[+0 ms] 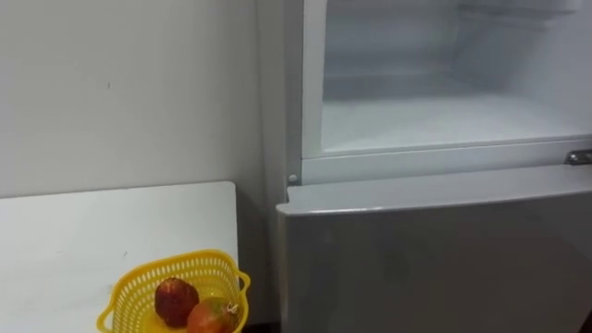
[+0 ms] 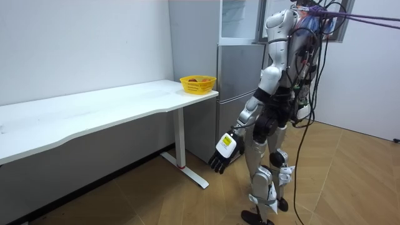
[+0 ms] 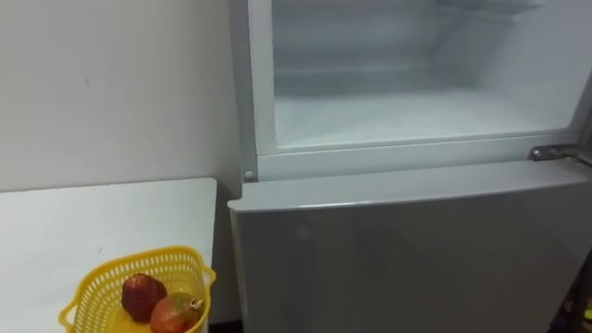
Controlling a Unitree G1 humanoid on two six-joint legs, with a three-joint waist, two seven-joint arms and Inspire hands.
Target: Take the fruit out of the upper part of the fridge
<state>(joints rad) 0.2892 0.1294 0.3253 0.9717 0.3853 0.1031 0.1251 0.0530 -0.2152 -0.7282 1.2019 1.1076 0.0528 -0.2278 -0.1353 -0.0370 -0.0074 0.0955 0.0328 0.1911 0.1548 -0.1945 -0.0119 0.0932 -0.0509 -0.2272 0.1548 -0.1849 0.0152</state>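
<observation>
Your robot stands facing the fridge point(image 2: 237, 69), with the upper compartment point(image 1: 444, 120) open before it and its visible shelf bare. What there was to fetch, you may judge, already lies in the yellow basket point(image 1: 125, 294) at the surface's point(image 1: 92, 231) end edge beside the fridge, where a red fruit point(image 1: 176, 301) touches an orange fruit point(image 1: 211, 319). The left hand point(image 2: 223, 149) hangs low by the thigh, fingers slack and holding nothing. One relation matters: the compartment lies high and ahead of that hand, the basket up and to its left. Any further reach would start with a long lift, and the left arm is the nearer to the basket.
</observation>
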